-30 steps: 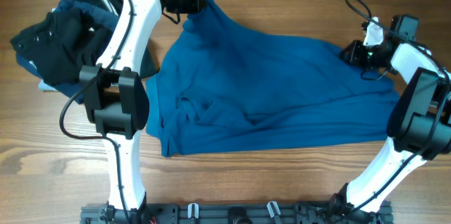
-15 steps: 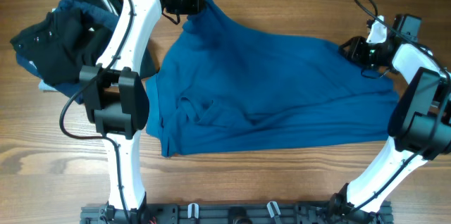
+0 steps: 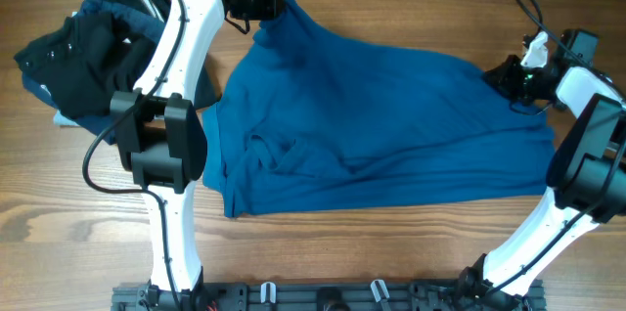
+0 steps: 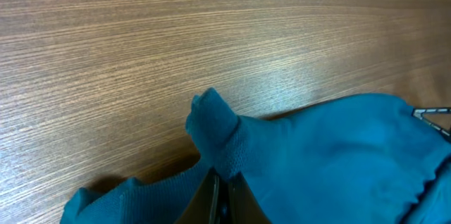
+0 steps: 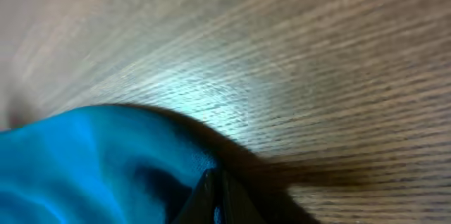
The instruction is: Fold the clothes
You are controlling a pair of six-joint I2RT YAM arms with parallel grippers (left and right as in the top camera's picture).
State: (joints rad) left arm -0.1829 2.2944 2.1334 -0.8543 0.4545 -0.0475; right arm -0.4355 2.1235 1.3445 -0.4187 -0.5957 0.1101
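A blue shirt (image 3: 372, 120) lies spread across the middle of the wooden table. My left gripper (image 3: 279, 5) is shut on its far left corner; the left wrist view shows the fingers (image 4: 224, 189) pinching a bunched fold of blue cloth (image 4: 331, 160). My right gripper (image 3: 501, 73) is shut on the shirt's far right corner; the right wrist view shows the closed fingers (image 5: 216, 196) at the edge of the blue cloth (image 5: 77, 160), down on the wood.
A heap of dark clothes (image 3: 83, 52) lies at the far left of the table (image 3: 391, 252). Bare wood runs along the front and beyond the shirt's far edge.
My right gripper has closed on the shirt's corner. The left gripper has stayed in place.
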